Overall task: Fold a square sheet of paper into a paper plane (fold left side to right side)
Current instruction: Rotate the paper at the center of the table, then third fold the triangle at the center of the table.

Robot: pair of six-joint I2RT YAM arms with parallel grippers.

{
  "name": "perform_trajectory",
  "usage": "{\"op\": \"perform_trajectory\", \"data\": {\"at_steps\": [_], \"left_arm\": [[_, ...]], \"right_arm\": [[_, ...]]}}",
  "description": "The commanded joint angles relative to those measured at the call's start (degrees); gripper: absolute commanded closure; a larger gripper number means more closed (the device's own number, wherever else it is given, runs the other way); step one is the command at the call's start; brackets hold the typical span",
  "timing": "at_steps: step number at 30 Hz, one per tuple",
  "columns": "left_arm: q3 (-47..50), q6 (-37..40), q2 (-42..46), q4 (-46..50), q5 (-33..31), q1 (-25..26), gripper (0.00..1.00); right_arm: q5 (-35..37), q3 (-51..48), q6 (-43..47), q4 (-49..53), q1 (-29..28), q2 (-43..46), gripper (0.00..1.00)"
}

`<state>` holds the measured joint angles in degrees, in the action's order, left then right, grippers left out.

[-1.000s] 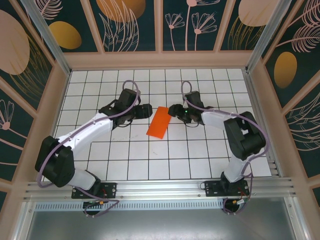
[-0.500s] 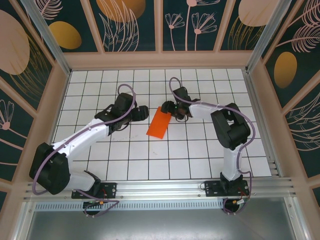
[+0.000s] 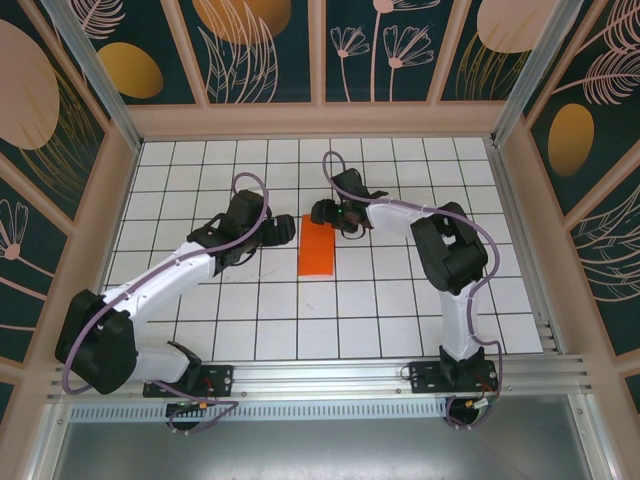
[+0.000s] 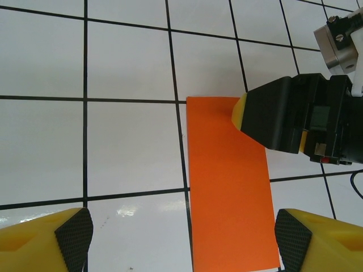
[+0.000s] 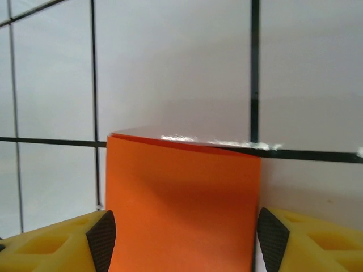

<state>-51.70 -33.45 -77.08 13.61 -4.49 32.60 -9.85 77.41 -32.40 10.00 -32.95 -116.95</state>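
While both pairs of fingers stand spread and grip nothing, the right gripper straddles the far end of the paper, a narrow orange folded rectangle lying flat mid-table; the left gripper hovers just left of it.

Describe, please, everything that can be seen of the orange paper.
The orange paper is a plain, bright, narrow rectangle, thin and unmarked. It lies flat on the white grid table, long side pointing away from the arm bases. Its far edge shows two layers, so it looks folded in half. One of the fingers of the right gripper covers a far corner; contact cannot be told.
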Motion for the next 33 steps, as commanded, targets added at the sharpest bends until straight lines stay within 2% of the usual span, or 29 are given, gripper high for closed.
{"op": "perform_trajectory", "data": {"at_steps": [1,4,6,8,11,19,28,33], "left_arm": [[1.9,-2.0,1.5,-3.3,2.9,-0.3,0.13],[3.7,-4.3,1.7,-6.3,6.6,-1.1,0.1],[5.9,-6.4,1.9,-9.9,10.7,-2.4,0.09],[7.8,-8.3,2.0,-13.1,14.3,-4.1,0.09],[10.3,-10.5,1.7,-17.3,19.3,-6.2,0.09],[12.1,-12.0,-1.5,-21.0,23.1,-7.2,0.09],[10.9,-11.8,-6.0,-21.4,23.7,-7.2,0.09],[9.8,-11.9,-8.7,-21.7,24.6,-7.2,0.11]], "right_arm": [[2.8,-1.8,3.8,3.1,1.0,5.7,0.3],[-1.5,-4.6,5.2,0.0,1.2,9.0,0.32],[-8.2,-6.9,5.2,-3.9,1.3,10.0,0.42],[-13.1,-8.1,4.0,-6.7,1.3,9.3,0.56],[-14.8,-7.6,2.9,-7.3,1.2,6.5,0.72],[-10.4,-5.0,4.0,-4.4,1.1,2.1,0.75],[-8.3,-5.3,5.7,-3.1,1.1,0.7,0.76],[-7.9,-6.1,6.0,-3.1,1.2,0.6,0.79]]}}
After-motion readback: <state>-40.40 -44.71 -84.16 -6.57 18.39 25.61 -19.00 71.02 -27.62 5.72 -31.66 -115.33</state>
